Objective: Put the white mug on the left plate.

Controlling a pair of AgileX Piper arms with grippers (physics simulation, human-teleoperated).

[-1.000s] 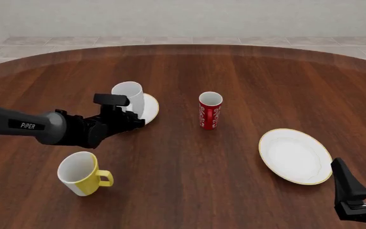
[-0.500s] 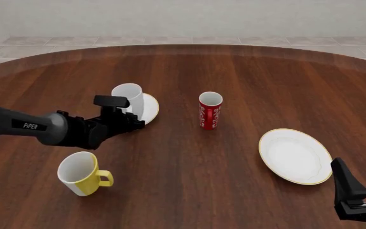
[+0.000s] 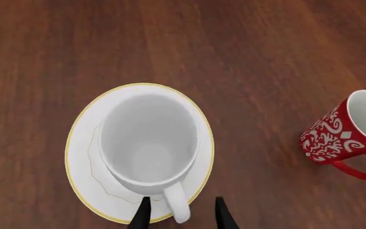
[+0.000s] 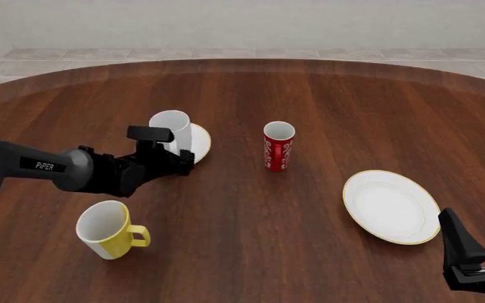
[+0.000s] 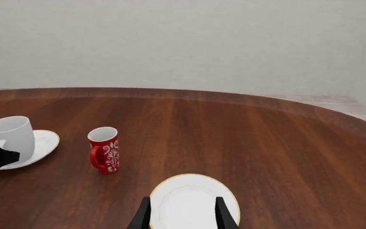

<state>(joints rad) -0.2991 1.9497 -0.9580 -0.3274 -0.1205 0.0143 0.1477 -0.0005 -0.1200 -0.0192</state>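
The white mug (image 4: 169, 124) stands upright on the left plate (image 4: 200, 142), a small white plate with a thin gold rim. In the left wrist view the mug (image 3: 148, 138) covers most of the plate (image 3: 84, 157), and its loop handle points at the camera. My left gripper (image 3: 181, 217) is open, one finger on each side of the handle without touching it. From the front, this gripper (image 4: 184, 159) sits low at the mug's near side. My right gripper (image 4: 482, 237) is open at the near right, far from the mug (image 5: 11, 131).
A slim red patterned cup (image 4: 279, 146) stands right of the left plate. A yellow mug (image 4: 108, 228) sits near the front left, just under my left arm. A larger gold-rimmed plate (image 4: 391, 206) lies ahead of my right gripper (image 5: 181, 214).
My left gripper has edged slightly to the right and lower beside the mug's handle. The mug, the plate and the right arm have not moved.
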